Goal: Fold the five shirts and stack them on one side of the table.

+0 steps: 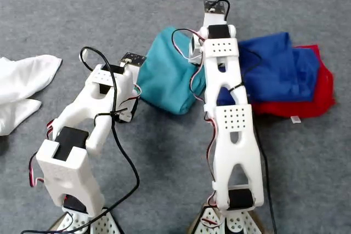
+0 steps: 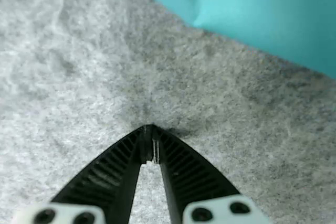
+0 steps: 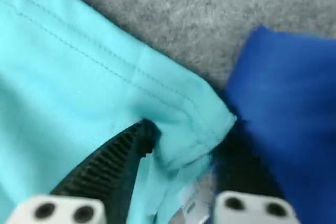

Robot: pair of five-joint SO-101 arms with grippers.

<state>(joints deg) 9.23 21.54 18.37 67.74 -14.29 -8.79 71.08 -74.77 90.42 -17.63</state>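
Operator: Left gripper point(image 2: 151, 129) status?

Technician: Closed, tips touching, nothing between them. It sits low over the grey table point(image 1: 164, 152), just beside the edge of the teal shirt point(image 1: 167, 75) but not touching it.

Operator: Right gripper point(image 3: 191, 150) status?

Technician: Half open, closing on the teal shirt. A stitched hem fold is bunched between the two jaws. One ribbed finger point(image 3: 118, 163) lies on the teal cloth. The other stands against the blue shirt point(image 3: 283, 103).

Operator: Location of the garments?

Technician: The teal shirt lies crumpled at the table's middle, between the two arms. The blue shirt lies just beside it on the right arm's side, partly under that arm, and rests on the red shirt point(image 1: 323, 94). Red shows along its outer and near edges. The white shirt point(image 1: 22, 80) lies spread at the far left edge, well apart from the others.
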